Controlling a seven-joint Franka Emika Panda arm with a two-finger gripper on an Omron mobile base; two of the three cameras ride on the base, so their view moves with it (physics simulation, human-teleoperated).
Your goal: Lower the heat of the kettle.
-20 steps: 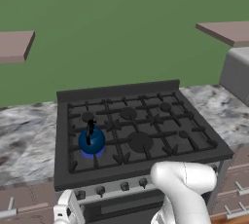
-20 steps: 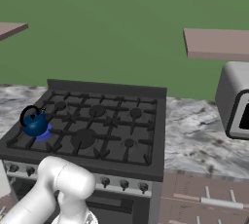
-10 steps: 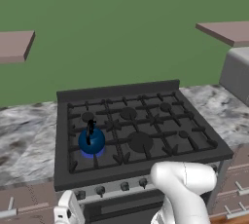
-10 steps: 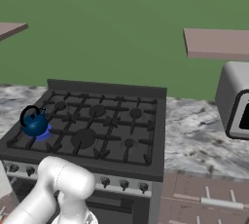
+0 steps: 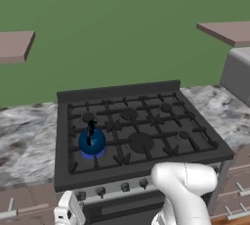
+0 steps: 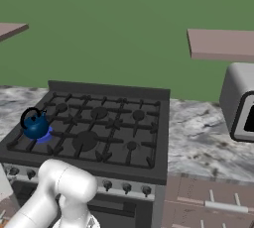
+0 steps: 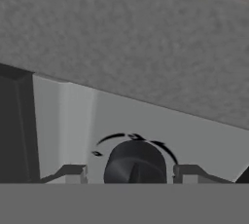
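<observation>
The small blue kettle (image 5: 92, 141) (image 6: 34, 124) with a black upright handle stands on the front left burner of the black stove (image 5: 146, 163), and a blue flame glows under it. My gripper (image 7: 131, 173) is low at the left end of the stove's front panel, where its white hand (image 5: 66, 213) shows. A dark round knob (image 7: 136, 164) sits between the two fingertips. One fingertip (image 7: 75, 172) stands a little off the knob and the other is nearly against it, so the gripper is open.
A row of further knobs (image 5: 124, 187) runs along the stove's front panel. Marble counter (image 6: 203, 133) lies on both sides of the stove. A grey appliance (image 6: 240, 103) stands on the right counter. Drawers (image 6: 213, 204) sit below it.
</observation>
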